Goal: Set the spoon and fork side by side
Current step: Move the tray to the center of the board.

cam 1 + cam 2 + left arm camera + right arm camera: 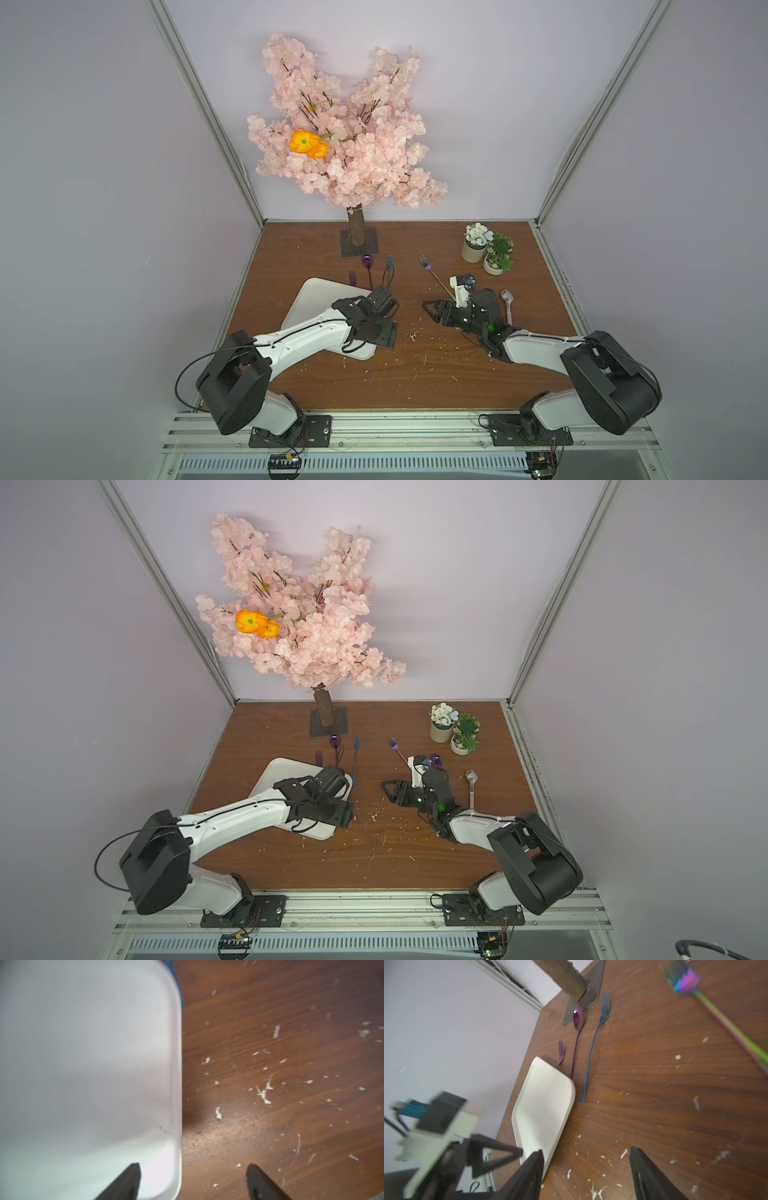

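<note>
While both sets of jaws gape wide, the left set overhangs the tray (316, 297).

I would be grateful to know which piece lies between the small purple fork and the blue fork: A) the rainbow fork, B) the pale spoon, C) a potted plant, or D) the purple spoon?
D: in both top views the purple spoon lies between the small purple fork and the blue fork, handles roughly parallel.

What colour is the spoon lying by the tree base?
The spoon is purple; right wrist view best.
</note>
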